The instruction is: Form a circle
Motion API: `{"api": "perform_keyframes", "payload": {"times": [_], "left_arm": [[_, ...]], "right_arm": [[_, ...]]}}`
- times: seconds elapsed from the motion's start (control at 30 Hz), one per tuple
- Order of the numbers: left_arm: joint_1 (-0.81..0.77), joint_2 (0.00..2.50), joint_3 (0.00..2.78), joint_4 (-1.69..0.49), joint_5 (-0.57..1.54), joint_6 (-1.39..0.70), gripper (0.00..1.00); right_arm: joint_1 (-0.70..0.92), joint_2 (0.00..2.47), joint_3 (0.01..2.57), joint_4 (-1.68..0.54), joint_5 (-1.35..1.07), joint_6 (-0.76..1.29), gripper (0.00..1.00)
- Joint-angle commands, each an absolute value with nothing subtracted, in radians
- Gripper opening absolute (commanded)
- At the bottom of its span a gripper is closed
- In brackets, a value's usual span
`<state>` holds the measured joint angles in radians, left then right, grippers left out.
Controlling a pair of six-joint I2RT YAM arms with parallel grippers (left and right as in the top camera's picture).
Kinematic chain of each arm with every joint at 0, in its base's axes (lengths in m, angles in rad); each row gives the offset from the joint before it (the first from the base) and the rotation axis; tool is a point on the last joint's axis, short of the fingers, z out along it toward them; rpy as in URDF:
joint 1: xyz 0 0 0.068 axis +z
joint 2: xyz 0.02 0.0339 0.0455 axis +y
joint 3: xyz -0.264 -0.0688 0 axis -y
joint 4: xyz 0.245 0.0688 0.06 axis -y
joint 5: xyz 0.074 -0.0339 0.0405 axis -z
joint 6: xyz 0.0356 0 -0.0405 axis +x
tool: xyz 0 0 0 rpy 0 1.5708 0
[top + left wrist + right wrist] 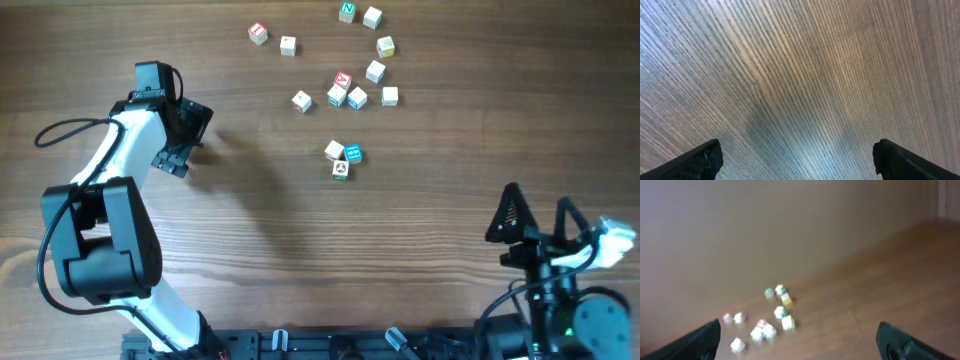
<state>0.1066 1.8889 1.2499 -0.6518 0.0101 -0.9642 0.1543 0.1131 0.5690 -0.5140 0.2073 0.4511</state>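
Observation:
No circle shows in these views. Several small pale letter cubes lie scattered at the far middle of the table: a loose arc from a green-faced cube (347, 11) down to a red-faced cube (342, 80), and a tight trio round a blue-faced cube (352, 153). My left gripper (192, 140) is open over bare wood left of them, and its wrist view shows only wood between the fingers (700, 161). My right gripper (540, 197) is open near the front right, far from the cubes. The cubes (781, 314) appear blurred and distant in its wrist view.
Two cubes (258, 33) lie apart at the far left of the scatter. The left arm's white body (100, 230) and its cable stand at the left, with both arm bases along the front edge.

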Motion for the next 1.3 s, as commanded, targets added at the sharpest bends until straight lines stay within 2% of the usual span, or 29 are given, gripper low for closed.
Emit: {"api": "perform_keyframes", "payload": {"times": [0.0,0.33,0.5,1.03,1.1,1.17,1.27], "left_arm": [[0.108,1.902,1.253,-0.651,0.01,-0.974,1.0],[0.108,1.902,1.253,-0.651,0.01,-0.974,1.0],[0.108,1.902,1.253,-0.651,0.01,-0.974,1.0],[0.11,1.897,1.253,-0.648,0.007,-0.974,1.0],[0.098,1.865,1.253,-0.647,-0.019,-0.973,1.0],[0.072,1.797,1.253,-0.653,-0.141,-0.974,1.0],[0.02,1.657,1.253,-0.652,-0.154,-0.974,1.0]], "right_arm": [[0.149,0.004,0.42,-0.326,0.221,0.365,1.0],[0.062,0.003,0.002,0.207,0.024,0.299,1.0],[0.036,0.004,0.005,0.004,0.011,0.243,1.0],[0.042,0.004,0.006,0.003,-0.028,0.212,1.0],[0.042,0.004,0.005,0.003,-0.028,0.212,1.0],[0.042,0.004,0.006,0.003,-0.028,0.212,1.0],[0.042,0.004,0.005,0.003,-0.028,0.212,1.0]]}}
